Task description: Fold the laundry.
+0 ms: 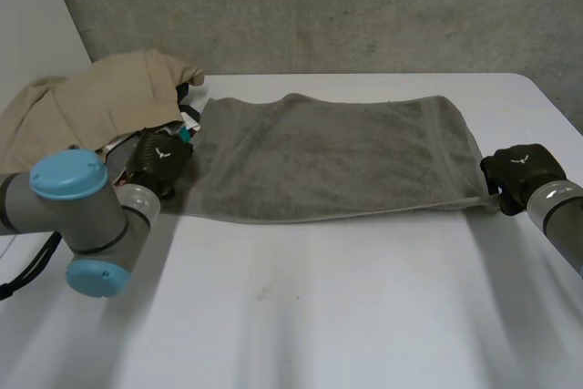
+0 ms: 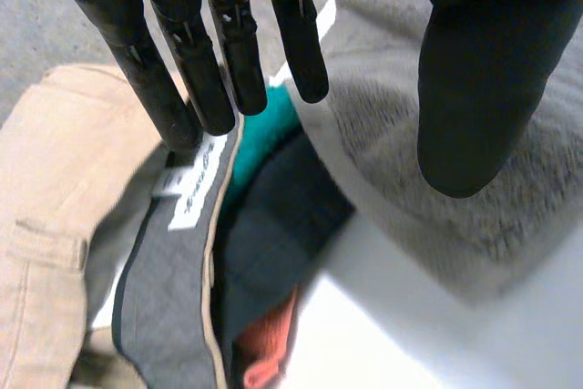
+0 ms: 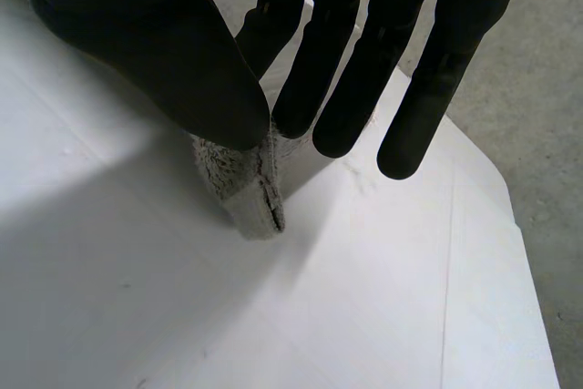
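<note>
1. The towel (image 1: pixel 328 157) lies spread on the table (image 1: pixel 319 316), touching the clothes (image 1: pixel 100 97).
2. The right robot hand (image 3: pixel 182 61) pinches its near right corner. The left robot hand (image 2: pixel 228 52) is spread above the near left corner.
3. The left should close on the towel alone, then both should lift evenly.

Head cam looks down from behind over the whole table (image 1: pixel 301 316), while the wrist cams peer close past the left hand (image 2: pixel 228 52) and right hand (image 3: pixel 337 70) at opposite ends of the same towel (image 1: pixel 328 157).
</note>
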